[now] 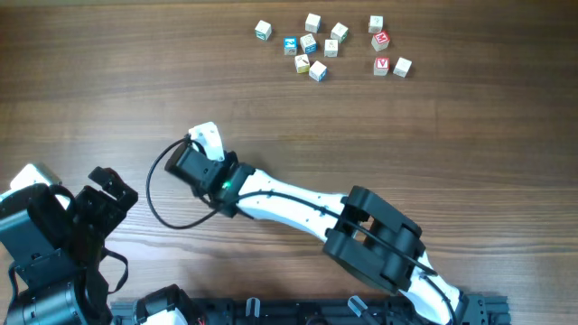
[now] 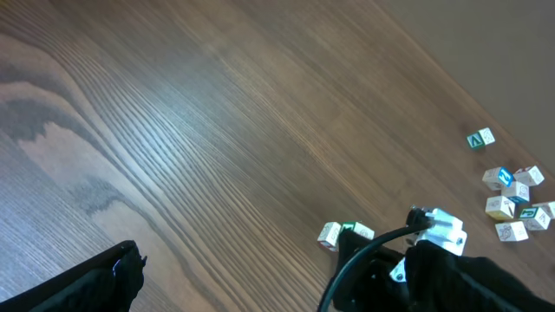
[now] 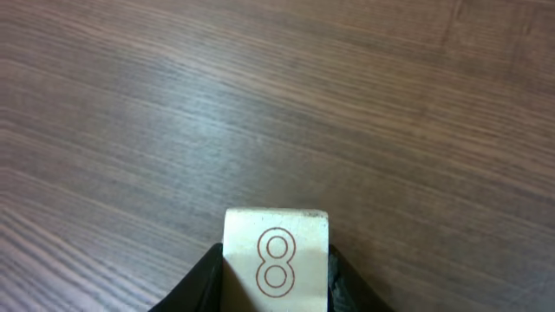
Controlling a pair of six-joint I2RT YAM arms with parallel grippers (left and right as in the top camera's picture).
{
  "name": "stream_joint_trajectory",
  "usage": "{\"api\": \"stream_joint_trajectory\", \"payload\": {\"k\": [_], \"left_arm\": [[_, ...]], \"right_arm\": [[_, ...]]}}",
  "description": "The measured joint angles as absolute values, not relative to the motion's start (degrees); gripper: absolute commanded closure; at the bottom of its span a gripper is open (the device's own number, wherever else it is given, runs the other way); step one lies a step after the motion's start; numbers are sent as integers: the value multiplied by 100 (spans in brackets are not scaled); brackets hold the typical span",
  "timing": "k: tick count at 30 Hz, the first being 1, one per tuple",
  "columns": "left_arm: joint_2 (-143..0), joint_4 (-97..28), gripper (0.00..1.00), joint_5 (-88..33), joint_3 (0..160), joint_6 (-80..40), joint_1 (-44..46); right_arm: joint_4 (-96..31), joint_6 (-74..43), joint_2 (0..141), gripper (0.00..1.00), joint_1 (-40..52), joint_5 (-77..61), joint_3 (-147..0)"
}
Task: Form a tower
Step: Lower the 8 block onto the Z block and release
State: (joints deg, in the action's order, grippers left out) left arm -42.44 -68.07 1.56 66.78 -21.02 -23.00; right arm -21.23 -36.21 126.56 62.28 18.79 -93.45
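From overhead, the right pincer is seen reaching to the middle of the worktop, left of centre; what it carries is hidden beneath it. The loose cubes are scattered well apart from it, along the far side and to its right. The left pincer is seen at the near left corner, jaws spread wide with nothing between them; bare wood is seen all round the right pincer, and no edge is near.

In the left wrist view, the tower is shown at the right pincer's tip as two pale cubes touching, one marked green; whether its long axis stands upright cannot be told.

In the right wrist view, the jaws are clamped on a cream face bearing a red 8; open wood is seen ahead. The right arm is judged the nearer, and the one by which the tower is to be set down.
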Motion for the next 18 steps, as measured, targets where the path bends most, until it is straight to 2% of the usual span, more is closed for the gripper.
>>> {"api": "stream_joint_trajectory", "payload": {"k": [18], "left_arm": [[-4244,-6681,0,156,6683,-2060,-2300]], "right_arm": [[-2158,-4117,12656,87,6309,2106,-9345]]}}
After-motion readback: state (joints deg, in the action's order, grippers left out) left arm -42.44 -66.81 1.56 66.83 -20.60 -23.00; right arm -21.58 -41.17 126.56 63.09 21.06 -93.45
